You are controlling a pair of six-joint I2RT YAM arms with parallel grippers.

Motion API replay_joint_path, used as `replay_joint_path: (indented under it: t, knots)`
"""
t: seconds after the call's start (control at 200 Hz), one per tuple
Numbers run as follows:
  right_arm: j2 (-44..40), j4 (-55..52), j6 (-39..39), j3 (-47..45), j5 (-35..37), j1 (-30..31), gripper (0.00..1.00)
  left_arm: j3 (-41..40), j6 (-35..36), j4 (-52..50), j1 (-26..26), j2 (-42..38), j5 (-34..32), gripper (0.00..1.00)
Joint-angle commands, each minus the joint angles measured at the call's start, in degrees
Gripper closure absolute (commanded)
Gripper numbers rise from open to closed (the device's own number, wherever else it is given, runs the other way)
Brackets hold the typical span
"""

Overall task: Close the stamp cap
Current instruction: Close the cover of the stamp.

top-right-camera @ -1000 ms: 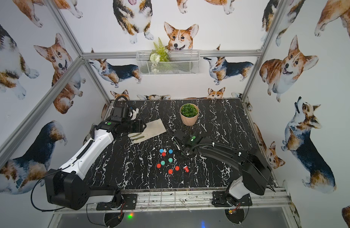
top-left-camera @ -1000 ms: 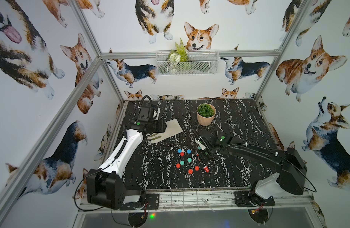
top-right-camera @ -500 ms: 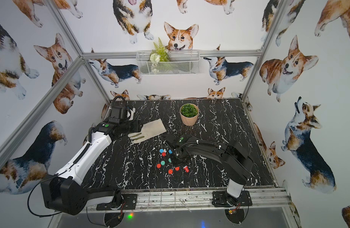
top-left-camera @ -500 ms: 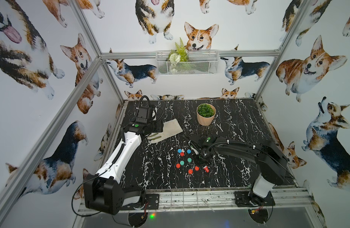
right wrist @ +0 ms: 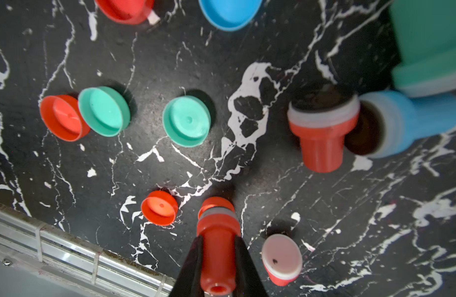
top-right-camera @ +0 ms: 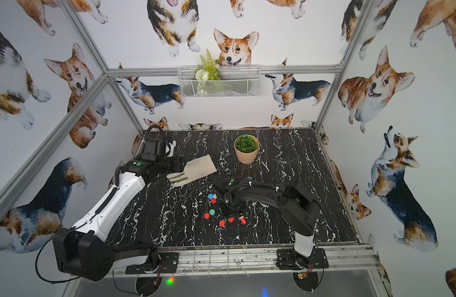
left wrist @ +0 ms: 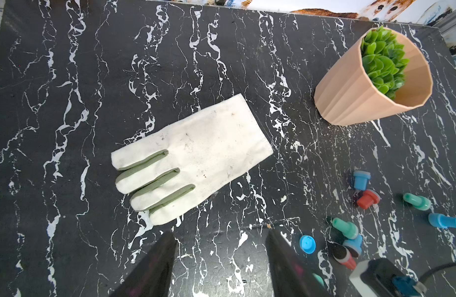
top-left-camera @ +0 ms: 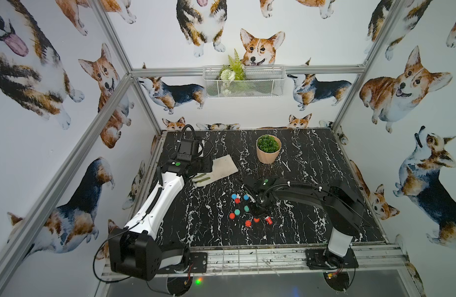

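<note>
Showing the right gripper (right wrist: 218,239), pinching a red stamp (right wrist: 218,257) by its handle, now swung forward from mid-table to hold it face-down over a red cap (right wrist: 216,202) near the front edge of the table (top-left-camera: 299,231), likely ready to press shut; the left gripper (left wrist: 221,234) hangs spread and empty.

Smooth plastic stamp (right wrist: 218,257) and caps (right wrist: 186,120), grubby cloth glove (left wrist: 196,151), matt marbled tabletop (left wrist: 67,77), ribbed matt pot (left wrist: 350,97)
</note>
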Motion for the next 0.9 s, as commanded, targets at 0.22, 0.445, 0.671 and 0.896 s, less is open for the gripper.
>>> replay_joint_path:
  t: [0.22,0.445,0.671,0.896]
  knots:
    - [1.05,0.33,0.4,-0.29,-0.92,0.24,1.0,-0.02,0.53,0.51,0.06,0.08,-0.05,0.4]
    - [1.96,0.72,0.27,-0.71,-1.01,0.21,1.0,0.02,0.52,0.42,0.08,0.08,-0.08,0.39]
    - [2.7,0.81,0.28,-1.43,-1.34,0.28,1.0,-0.01,0.52,0.42,0.12,0.17,-0.13,0.39]
    - [3.0,0.51,0.04,-1.41,-1.74,0.52,1.0,0.1,0.52,0.34,0.07,0.36,-0.14,0.39]
